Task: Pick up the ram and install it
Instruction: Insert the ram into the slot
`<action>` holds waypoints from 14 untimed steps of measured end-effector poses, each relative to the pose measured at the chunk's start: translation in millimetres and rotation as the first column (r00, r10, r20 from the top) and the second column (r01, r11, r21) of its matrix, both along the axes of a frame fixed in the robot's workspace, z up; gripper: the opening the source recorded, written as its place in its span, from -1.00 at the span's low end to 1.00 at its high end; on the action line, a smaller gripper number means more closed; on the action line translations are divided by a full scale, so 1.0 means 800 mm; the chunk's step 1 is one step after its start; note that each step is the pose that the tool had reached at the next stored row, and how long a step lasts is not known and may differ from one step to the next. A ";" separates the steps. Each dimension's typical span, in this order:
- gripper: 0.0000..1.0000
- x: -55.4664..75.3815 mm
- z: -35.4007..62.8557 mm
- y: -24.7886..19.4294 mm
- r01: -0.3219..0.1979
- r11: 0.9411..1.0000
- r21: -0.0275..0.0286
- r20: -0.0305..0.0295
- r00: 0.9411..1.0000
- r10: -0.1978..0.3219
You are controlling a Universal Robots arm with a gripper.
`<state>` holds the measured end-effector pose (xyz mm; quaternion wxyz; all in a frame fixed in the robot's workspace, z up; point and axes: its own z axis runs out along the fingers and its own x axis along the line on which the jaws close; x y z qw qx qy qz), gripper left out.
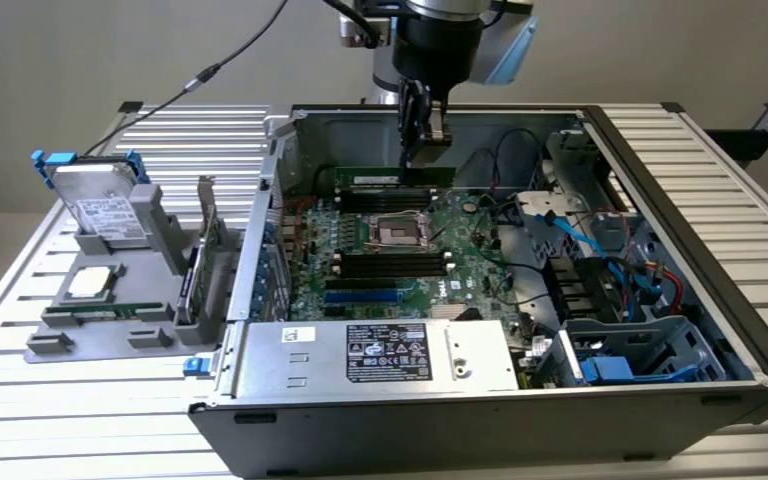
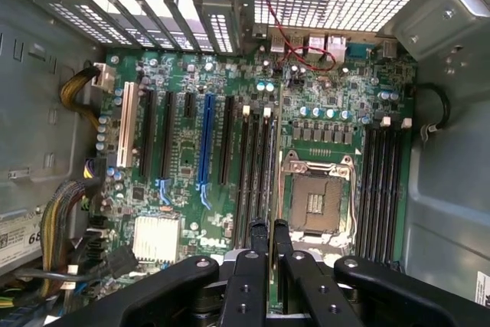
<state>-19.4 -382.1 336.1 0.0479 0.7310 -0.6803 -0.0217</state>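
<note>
1. Currently I see the tool (image 1: 427, 150) reaching down into the open computer case (image 1: 344, 140), which lies on the slatted bench (image 1: 77, 420).
2. Its 2 fingers (image 2: 249, 281) are pinched on the ram (image 1: 387, 178), gripping its top edge nearer the end at the exterior view's right.
3. The ram stands on edge and level over the motherboard (image 1: 478, 270).
4. It is above the black memory slots (image 1: 384, 203) on the near side of the CPU socket (image 1: 395, 232); its lower edge does not touch a slot.
5. In the wrist view the ram shows edge-on as a thin strip between the fingers.
6. A hard drive (image 1: 101, 205) stands in a grey holder (image 1: 104, 320) on the bench, outside the case at the exterior view's left.
</note>
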 end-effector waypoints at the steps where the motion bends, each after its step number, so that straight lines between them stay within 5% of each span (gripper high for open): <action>1: -0.73 0.000 -0.002 0.0000 0.000 1.000 0.000 0.000 1.000 0.000; 14: -0.73 0.000 -0.032 -0.0037 0.009 1.000 0.000 0.008 1.000 -0.009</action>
